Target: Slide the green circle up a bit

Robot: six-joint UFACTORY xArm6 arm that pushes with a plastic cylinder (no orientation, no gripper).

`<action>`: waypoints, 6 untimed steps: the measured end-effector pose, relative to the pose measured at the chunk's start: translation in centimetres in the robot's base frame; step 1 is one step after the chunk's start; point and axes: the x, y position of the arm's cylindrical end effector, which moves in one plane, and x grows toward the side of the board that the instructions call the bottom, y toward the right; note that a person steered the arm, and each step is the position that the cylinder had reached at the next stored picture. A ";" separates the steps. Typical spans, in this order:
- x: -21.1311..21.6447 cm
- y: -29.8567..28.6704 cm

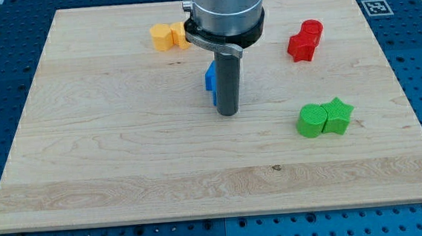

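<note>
The green circle (pixel 312 120) lies on the wooden board (pixel 124 154) at the view's lower right, touching a green star (pixel 337 115) on its right side. My tip (pixel 228 114) rests on the board near the middle, to the left of the green circle and well apart from it. A blue block (pixel 210 79) sits just behind the rod on its left side, partly hidden by it; its shape cannot be made out.
Two yellow blocks (pixel 168 36) sit close together at the view's top, left of the arm. Two red blocks (pixel 305 40) sit together at the upper right. The board's right edge is near the green star.
</note>
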 end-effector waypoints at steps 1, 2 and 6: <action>4.0 1.5; 7.9 5.6; 6.3 11.9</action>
